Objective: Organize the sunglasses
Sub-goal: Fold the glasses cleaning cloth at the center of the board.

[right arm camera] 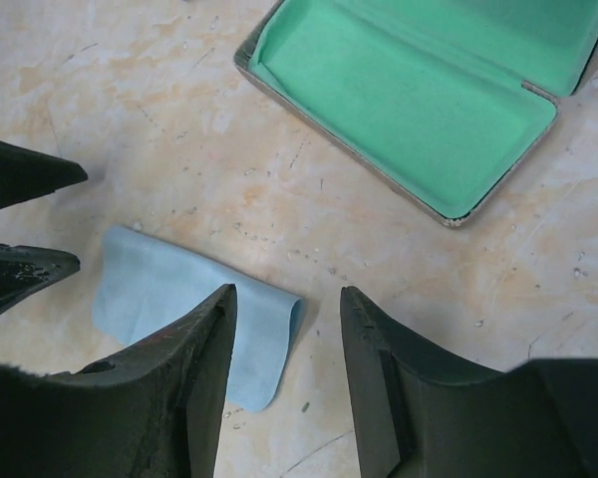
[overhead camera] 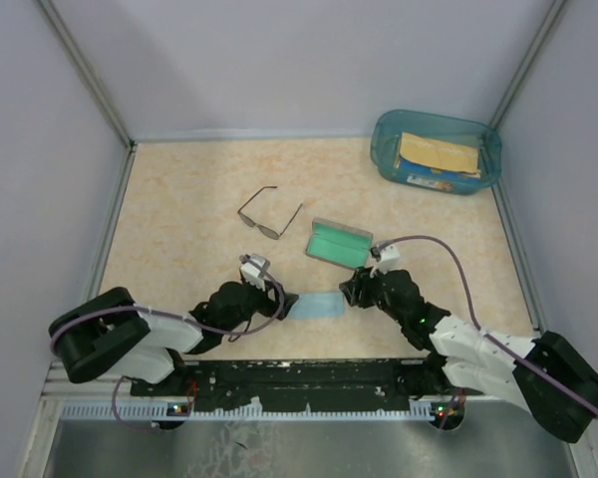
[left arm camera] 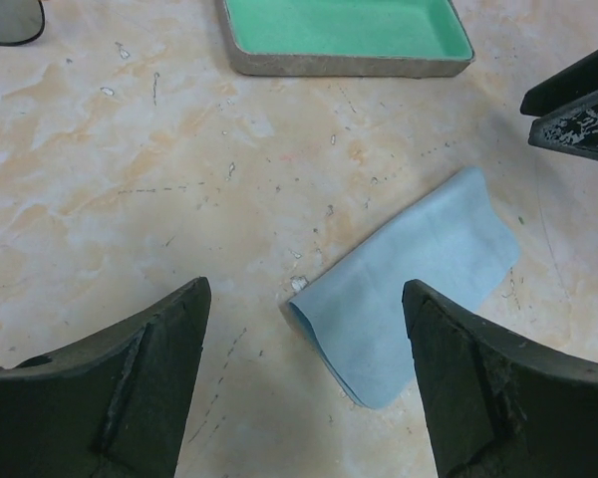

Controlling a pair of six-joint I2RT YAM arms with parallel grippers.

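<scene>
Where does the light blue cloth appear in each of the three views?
Top external: cloth low in the centre.
Left wrist: cloth right of centre, lower half.
Right wrist: cloth lower left.
Shared landmark: the open green-lined case, beyond the cloth in every view.

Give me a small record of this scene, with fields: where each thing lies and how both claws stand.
left claw: open, holding nothing
right claw: open, holding nothing
grey rectangular case with green lining: lid open, empty
thin dark wire-framed sunglasses: unfolded, left of the case, not touching it
light blue folded cloth: flat between the claws
teal plastic bin: far right corner
</scene>
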